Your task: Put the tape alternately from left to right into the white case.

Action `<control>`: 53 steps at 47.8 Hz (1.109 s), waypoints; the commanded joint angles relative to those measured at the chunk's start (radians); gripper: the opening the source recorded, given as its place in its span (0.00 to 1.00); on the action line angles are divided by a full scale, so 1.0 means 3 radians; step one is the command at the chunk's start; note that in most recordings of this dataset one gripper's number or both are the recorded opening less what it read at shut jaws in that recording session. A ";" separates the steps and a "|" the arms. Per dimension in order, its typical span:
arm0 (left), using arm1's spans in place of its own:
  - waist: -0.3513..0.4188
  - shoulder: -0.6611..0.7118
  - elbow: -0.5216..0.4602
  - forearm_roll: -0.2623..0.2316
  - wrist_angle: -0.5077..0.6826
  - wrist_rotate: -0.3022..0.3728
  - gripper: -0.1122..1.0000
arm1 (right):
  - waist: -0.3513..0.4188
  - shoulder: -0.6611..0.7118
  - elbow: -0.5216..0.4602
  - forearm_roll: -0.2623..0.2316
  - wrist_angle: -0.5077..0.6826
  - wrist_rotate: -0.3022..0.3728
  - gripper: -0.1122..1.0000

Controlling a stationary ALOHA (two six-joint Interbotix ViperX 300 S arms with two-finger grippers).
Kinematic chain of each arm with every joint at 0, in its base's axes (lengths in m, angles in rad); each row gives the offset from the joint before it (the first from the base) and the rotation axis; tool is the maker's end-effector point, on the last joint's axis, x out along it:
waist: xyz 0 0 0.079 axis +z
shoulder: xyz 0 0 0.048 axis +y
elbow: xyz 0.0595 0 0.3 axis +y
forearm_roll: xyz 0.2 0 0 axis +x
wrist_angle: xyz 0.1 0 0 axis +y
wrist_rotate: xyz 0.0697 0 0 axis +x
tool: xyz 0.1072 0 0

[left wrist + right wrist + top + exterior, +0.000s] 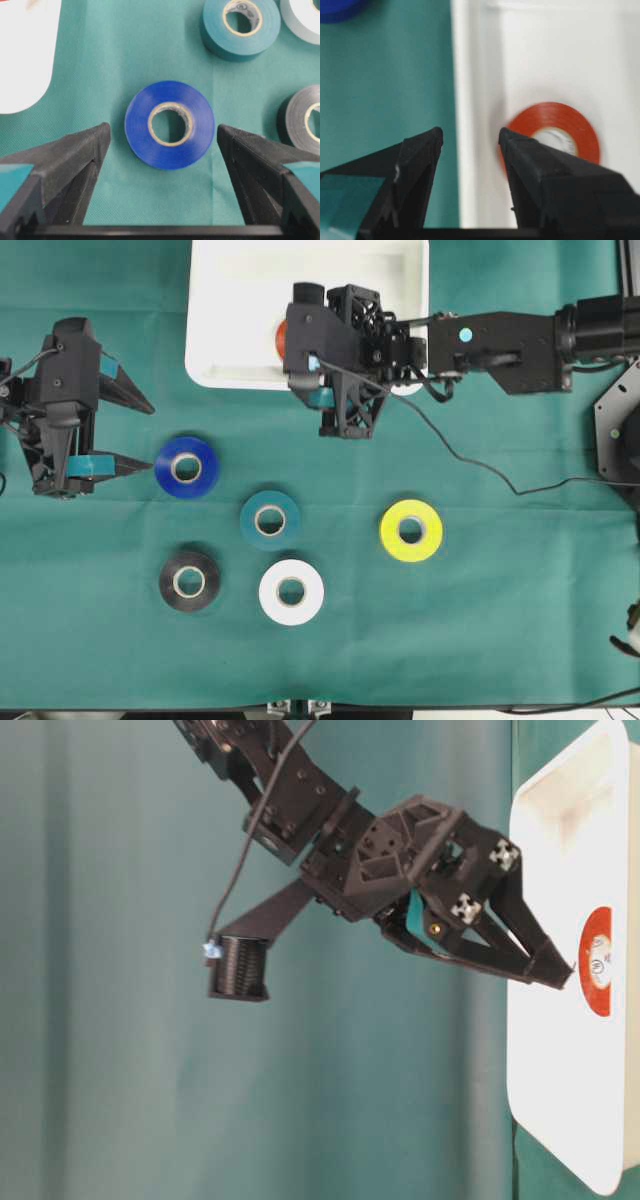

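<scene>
The red-orange roll [555,132] lies flat in the white case [240,300], seemingly released, just beyond the right gripper [470,140], whose jaws are parted. The left gripper [160,135], spread wide and empty, has the blue roll [169,124] at its twelve o'clock.

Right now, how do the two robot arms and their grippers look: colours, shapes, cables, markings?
Both arms are matte black. Each gripper, left and right, has two tapering wedge-shaped fingers with teal tape patches. The right arm bears a pale blue dot, a thin black cable and checkered square markers.
</scene>
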 commanded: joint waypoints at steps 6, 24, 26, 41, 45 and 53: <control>0.0005 -0.0020 -0.0031 -0.0005 -0.0026 -0.0005 0.76 | 0.0184 -0.0148 -0.0015 -0.0010 -0.0010 0.0000 0.63; 0.0005 -0.0020 0.0005 -0.0005 -0.0031 -0.0051 0.76 | 0.0516 -0.0291 0.0159 0.0005 -0.0015 0.0005 0.63; 0.0005 -0.0020 0.0010 -0.0005 -0.0031 -0.0066 0.76 | 0.0542 -0.0291 0.0184 0.0005 -0.0020 0.0010 0.63; 0.0005 0.0005 0.0010 -0.0005 -0.0066 -0.0087 0.76 | 0.0588 -0.0297 0.0271 0.0010 -0.0031 0.0005 0.63; -0.0010 0.0005 0.0010 -0.0005 -0.0066 -0.0092 0.76 | 0.0588 -0.0297 0.0271 0.0010 -0.0026 0.0005 0.63; -0.0118 0.0005 -0.0010 -0.0005 -0.0066 -0.0174 0.76 | 0.0588 -0.0297 0.0271 0.0005 -0.0026 0.0005 0.63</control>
